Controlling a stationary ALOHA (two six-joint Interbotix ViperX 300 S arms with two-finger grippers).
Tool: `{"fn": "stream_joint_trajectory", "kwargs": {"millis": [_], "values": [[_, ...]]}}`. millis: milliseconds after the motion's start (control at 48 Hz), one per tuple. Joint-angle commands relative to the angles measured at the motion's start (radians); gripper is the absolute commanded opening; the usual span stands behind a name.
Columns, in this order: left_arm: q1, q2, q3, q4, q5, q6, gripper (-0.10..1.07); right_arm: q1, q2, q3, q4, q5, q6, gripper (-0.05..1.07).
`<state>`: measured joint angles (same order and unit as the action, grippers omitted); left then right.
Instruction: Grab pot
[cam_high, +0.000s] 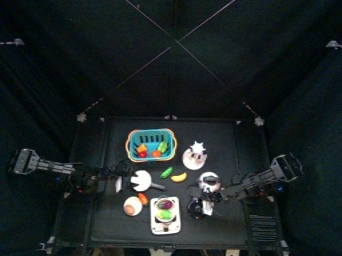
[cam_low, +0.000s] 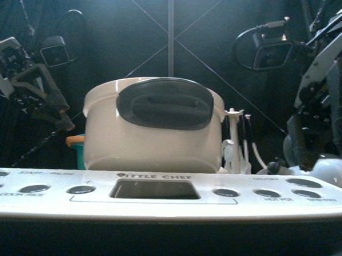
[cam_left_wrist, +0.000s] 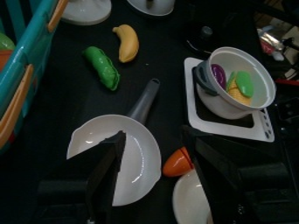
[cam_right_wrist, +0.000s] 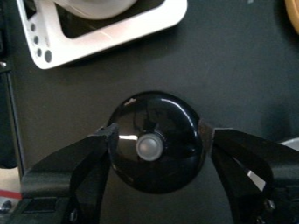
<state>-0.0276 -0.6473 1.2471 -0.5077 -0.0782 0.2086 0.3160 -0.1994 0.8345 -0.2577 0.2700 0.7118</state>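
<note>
The pot (cam_high: 164, 210) stands on a white toy stove (cam_high: 164, 229) at the table's front middle. It looks pale in the left wrist view (cam_left_wrist: 239, 83), with green, yellow and purple pieces inside, and fills the front view (cam_low: 151, 130). My left gripper (cam_high: 118, 183) is to the pot's left. It is open (cam_left_wrist: 158, 142) over a white frying pan with a dark handle (cam_left_wrist: 122, 149). My right gripper (cam_high: 201, 207) is just to the pot's right. Its jaws stand open (cam_right_wrist: 162, 136) on either side of a black round lid with a knob (cam_right_wrist: 149, 144).
A blue basket (cam_high: 151, 145) with toy food stands at the back. A green pea pod (cam_left_wrist: 103, 68) and a yellow banana (cam_left_wrist: 125, 42) lie to the right of the pan, and an orange piece (cam_left_wrist: 177, 162) lies between the pan and the stove. A white round thing with a dark centre (cam_high: 210, 182) stands behind my right gripper.
</note>
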Motion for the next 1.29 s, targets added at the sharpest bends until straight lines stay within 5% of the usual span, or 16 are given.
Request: {"fn": "stream_joint_trajectory", "kwargs": {"millis": [0, 542, 1083, 1271], "values": [[0.002, 0.002, -0.023, 0.000, -0.002, 0.000, 0.89, -0.015, -0.014, -0.048, -0.029, -0.021, 0.000, 1.01], [0.000, 0.000, -0.018, 0.000, 0.003, 0.000, 0.89, -0.138, 0.135, -0.198, 0.009, -0.212, 0.002, 1.01], [-0.002, 0.000, -0.008, 0.000, 0.003, 0.000, 0.89, -0.132, 0.273, -0.287, 0.063, -0.147, -0.002, 1.00], [0.000, 0.000, -0.008, 0.000, 0.003, 0.000, 0.89, -0.132, 0.298, -0.314, 0.061, -0.078, -0.006, 0.91]]}}
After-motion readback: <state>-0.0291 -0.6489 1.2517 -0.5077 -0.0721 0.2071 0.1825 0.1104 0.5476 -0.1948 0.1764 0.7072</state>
